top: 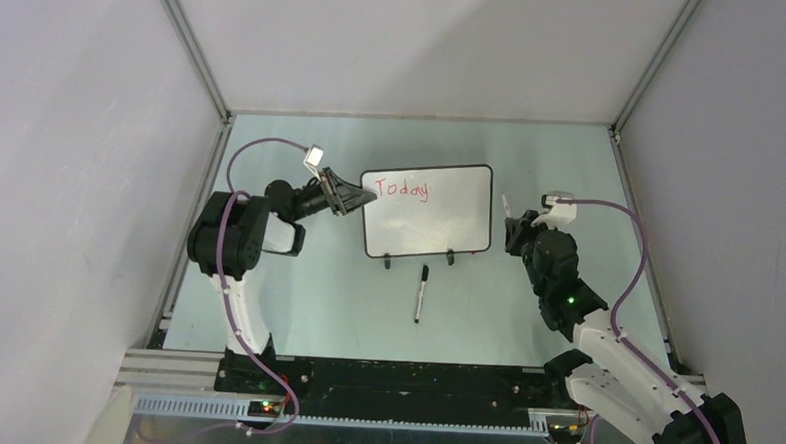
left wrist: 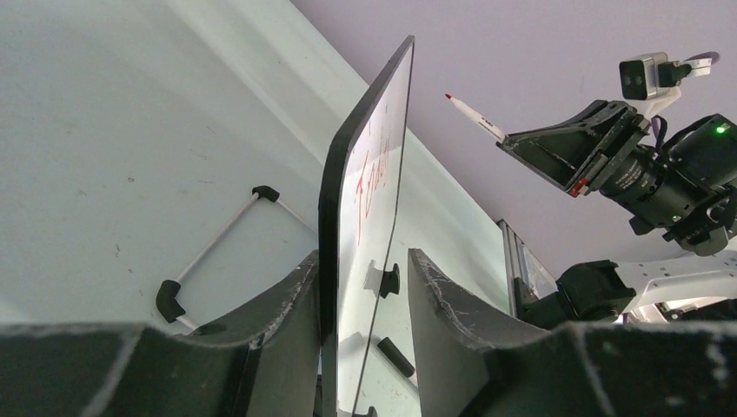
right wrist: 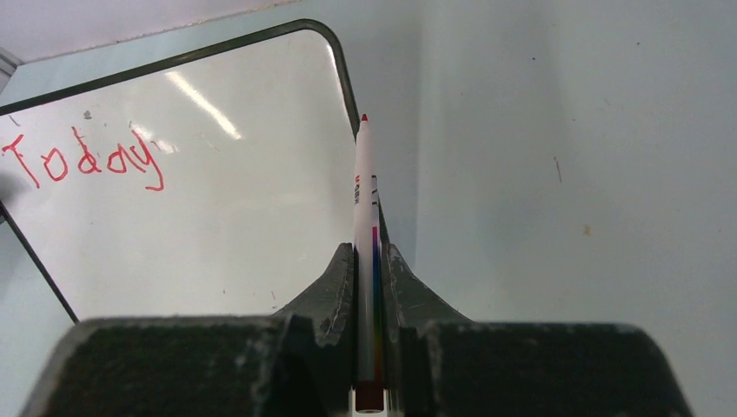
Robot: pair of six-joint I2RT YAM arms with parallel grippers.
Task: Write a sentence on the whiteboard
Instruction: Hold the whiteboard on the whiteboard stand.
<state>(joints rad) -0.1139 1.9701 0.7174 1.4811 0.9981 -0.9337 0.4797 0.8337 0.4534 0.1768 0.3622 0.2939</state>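
Left pincer [top: 362,199] straddles the left edge of the whiteboard [top: 439,224], which stands on its feet; it is not clenched. The sentence [top: 402,188], one red word, "Today", begins just right of its tips. Right pincer [top: 510,227], beside the board's right edge, is clenched on a red-tipped marker [right wrist: 365,200].

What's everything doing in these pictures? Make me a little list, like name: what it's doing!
whiteboard: standing on its feet on the table
writing: one red word, "Today", at the top left
left fingers: one each side of the whiteboard's left edge, with a gap at the front face
right fingers: shut on a red marker, its tip in the air off the board's right edge
pen: lying in front of the whiteboard
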